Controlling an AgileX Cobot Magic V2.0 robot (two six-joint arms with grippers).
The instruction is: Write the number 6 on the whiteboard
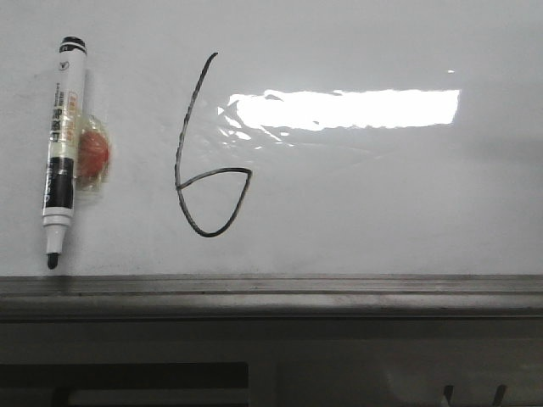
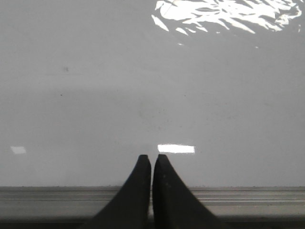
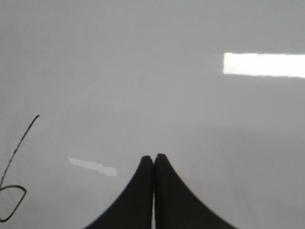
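The number 6 (image 1: 208, 161) is a thin black line on the whiteboard (image 1: 382, 203), left of a bright light glare; part of it shows in the right wrist view (image 3: 14, 167). A white and black marker (image 1: 63, 148) lies on the board at the far left, tip toward the rail. My left gripper (image 2: 152, 157) is shut and empty over bare board (image 2: 143, 95) near the rail. My right gripper (image 3: 153, 157) is shut and empty over bare board (image 3: 190, 119), apart from the 6. Neither gripper shows in the front view.
A small orange and clear piece (image 1: 93, 153) sits against the marker's side. A grey metal rail (image 1: 271, 292) runs along the board's near edge, also in the left wrist view (image 2: 57, 200). Bright glare (image 1: 348, 108) lies right of the 6.
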